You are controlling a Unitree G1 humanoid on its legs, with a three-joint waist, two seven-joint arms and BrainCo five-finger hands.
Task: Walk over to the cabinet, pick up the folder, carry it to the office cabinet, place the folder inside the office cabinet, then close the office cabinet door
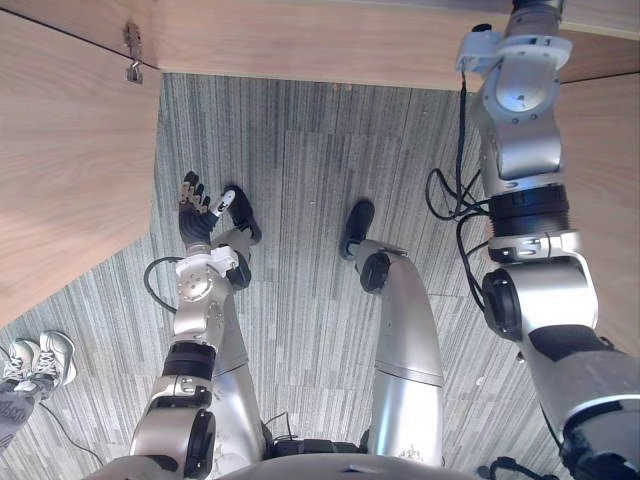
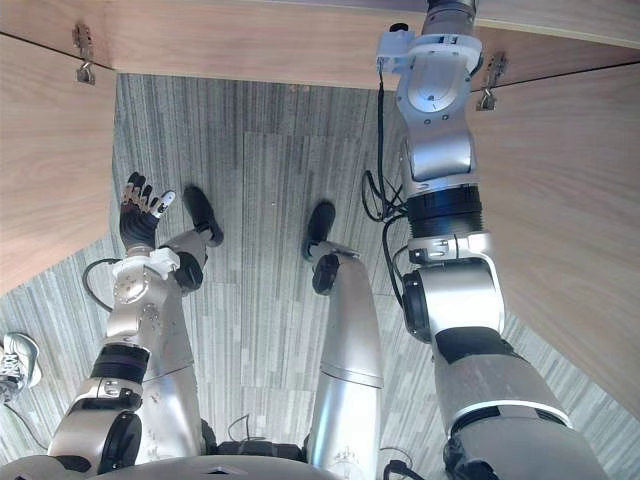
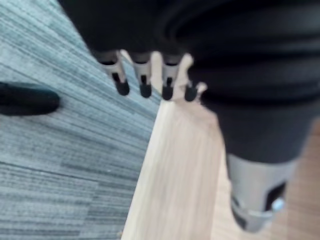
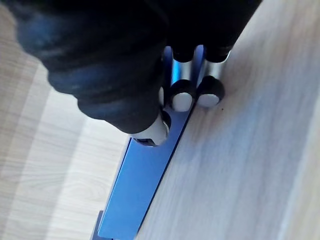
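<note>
R hand [image 4: 120, 85] pinches the blue folder [image 4: 145, 185], fingers and thumb curled on one edge. Folder runs along a wood panel [image 4: 240, 150], w/ wood on its other side too. L hand [image 1: 200, 215] is open, fingers loose, over grey carpet [image 1: 320, 160], near the left door [image 1: 70, 170] edge. Right door [image 2: 560, 230] stands open; a wide strip of carpet lies btw the doors.

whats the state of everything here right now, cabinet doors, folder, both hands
left cabinet door, swung open
right cabinet door, swung open
folder, blue, gripped at one edge, lying along a wooden surface
right hand, shut on the folder
left hand, open, fingers straight, holding nothing, hanging low beside the left cabinet door
</note>
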